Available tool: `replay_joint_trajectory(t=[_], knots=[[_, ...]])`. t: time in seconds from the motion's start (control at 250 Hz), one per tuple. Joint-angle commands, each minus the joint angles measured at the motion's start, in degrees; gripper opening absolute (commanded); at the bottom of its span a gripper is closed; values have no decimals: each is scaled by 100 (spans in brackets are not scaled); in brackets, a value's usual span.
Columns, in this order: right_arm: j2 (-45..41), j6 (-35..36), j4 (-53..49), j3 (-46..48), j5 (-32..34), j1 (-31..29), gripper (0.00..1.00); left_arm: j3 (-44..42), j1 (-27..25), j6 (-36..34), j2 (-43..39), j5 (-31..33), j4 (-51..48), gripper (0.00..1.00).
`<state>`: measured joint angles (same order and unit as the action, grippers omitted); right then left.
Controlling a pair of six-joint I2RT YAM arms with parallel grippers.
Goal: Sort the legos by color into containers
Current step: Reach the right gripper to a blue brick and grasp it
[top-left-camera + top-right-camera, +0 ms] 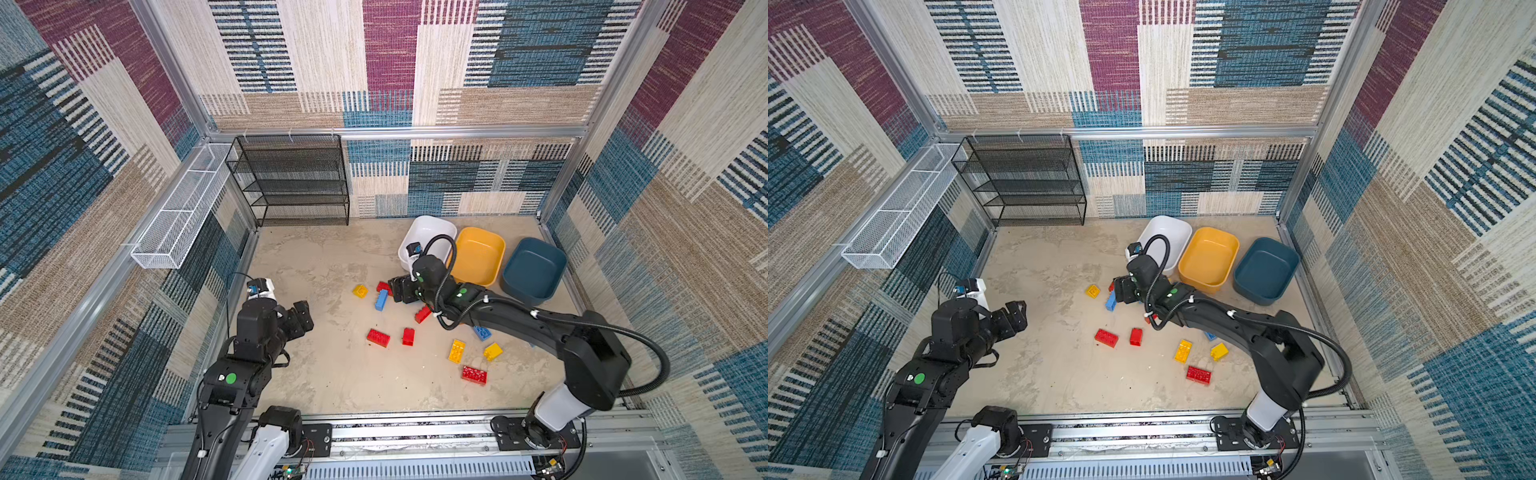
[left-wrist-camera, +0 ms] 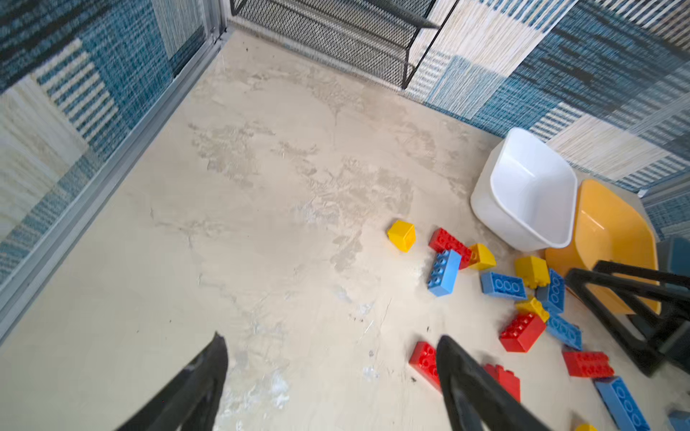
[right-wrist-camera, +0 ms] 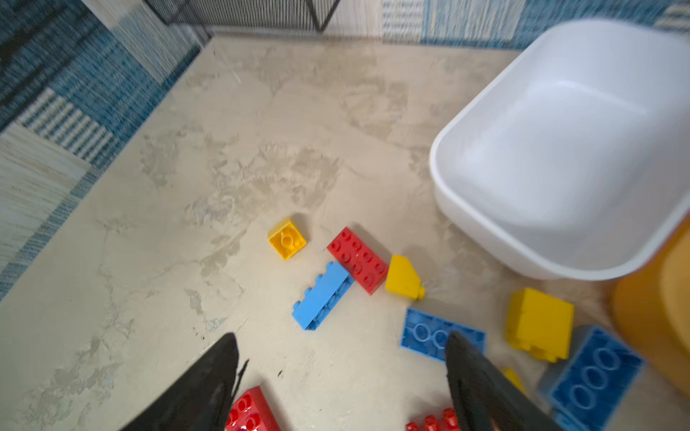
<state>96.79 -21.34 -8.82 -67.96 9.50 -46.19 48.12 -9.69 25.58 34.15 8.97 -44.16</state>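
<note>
Nothing sorted: bricks [image 1: 378, 337] litter the desk [image 1: 324, 257] by the empty white tub [image 1: 434, 220]; left end effector [image 1: 306, 318], right end effector [image 1: 395, 289] both gape.

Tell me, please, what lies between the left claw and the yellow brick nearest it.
Nothing: in both top views the tabletop is bare between the left claw and that yellow brick.

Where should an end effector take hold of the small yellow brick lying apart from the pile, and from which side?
Probably across two opposite flat walls of the small yellow brick, coming straight down from above. It is squarish, seems to lie hollow side up, and the nearest red brick sits apart, leaving room on every side.
</note>
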Motion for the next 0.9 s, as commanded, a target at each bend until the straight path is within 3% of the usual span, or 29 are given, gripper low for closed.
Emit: replay_joint_trajectory(t=[0.0, 0.356, 0.62, 0.748, 0.896], knots=[[651, -647, -489, -438, 41, -157, 85, -187, 4, 185, -312, 142, -268, 87], [1959, -1349, -753, -1299, 123, -214, 60, -311, -4, 121, -493, -147, -69, 87], [2644, -1272, -1154, -2022, 295, -211, 58, -330, -120, 101, -585, -198, -42, 87], [2817, -1187, -1225, -2164, 324, -221, 39, -347, -128, 96, -592, -228, -27, 89], [2839, -1094, -1274, -2200, 374, -223, 33, -354, -129, 84, -559, -256, -1, 91]])
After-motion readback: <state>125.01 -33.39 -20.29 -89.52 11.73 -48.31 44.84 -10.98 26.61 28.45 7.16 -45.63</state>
